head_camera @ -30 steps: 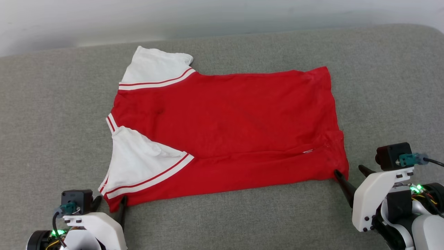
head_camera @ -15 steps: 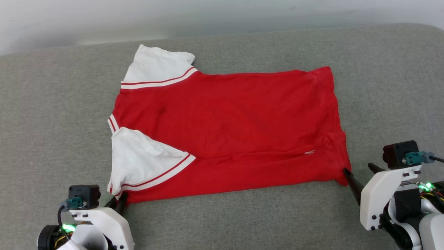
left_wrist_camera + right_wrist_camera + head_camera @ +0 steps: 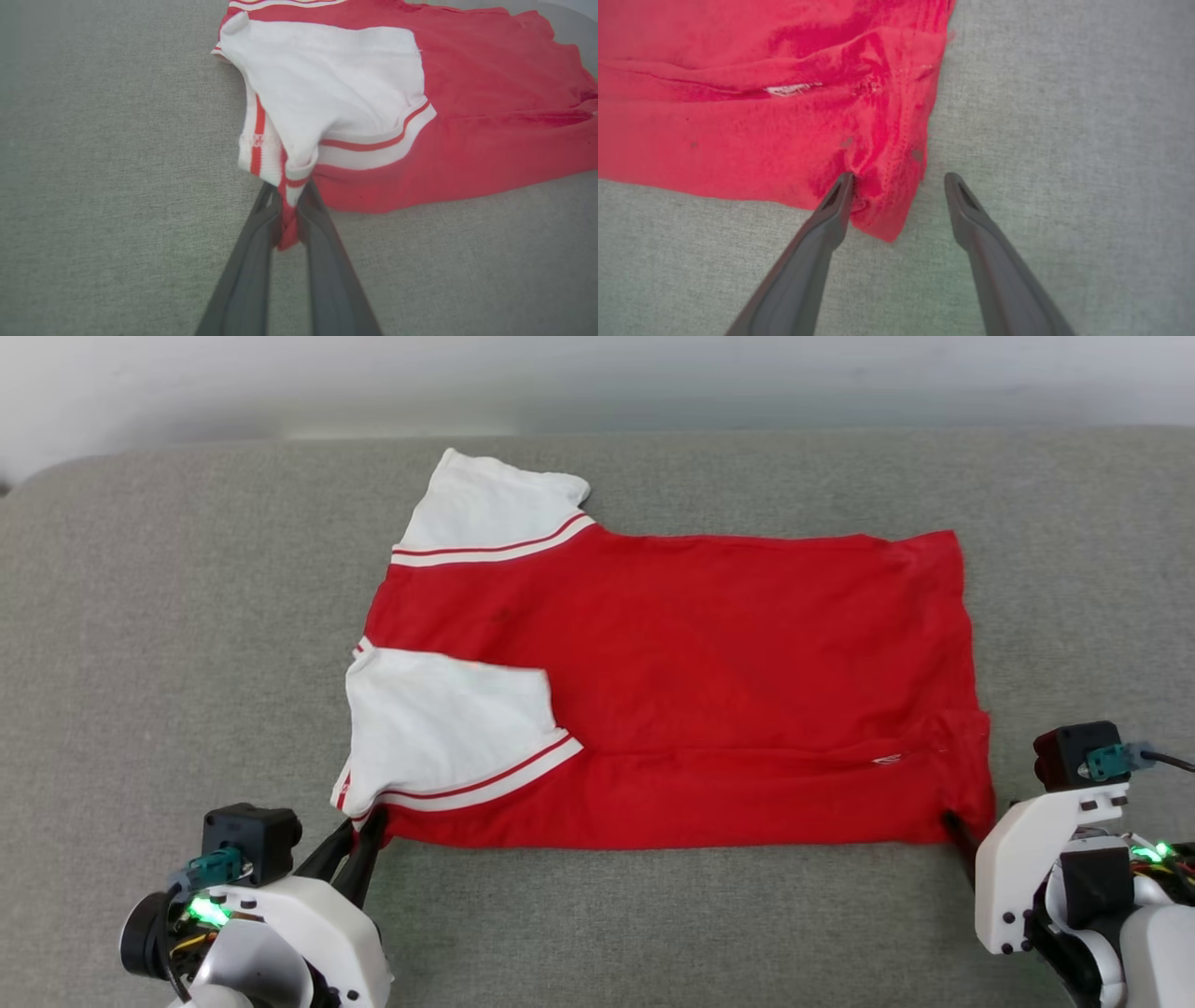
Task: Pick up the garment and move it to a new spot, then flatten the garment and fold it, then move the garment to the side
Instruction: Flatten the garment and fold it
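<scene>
No writing can be read

A small white tag (image 3: 791,88) is seen on the red garment (image 3: 700,653), toward its near right corner; its print cannot be made out. A faint mark (image 3: 257,140) is seen on the striped trim of the near left sleeve (image 3: 327,79), too blurred to be read.

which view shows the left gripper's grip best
Left wrist view: the left gripper is shut on a sleeve corner of the garment, cloth between its fingers. Head view shows it small; right wrist view, the hem corner.
</scene>
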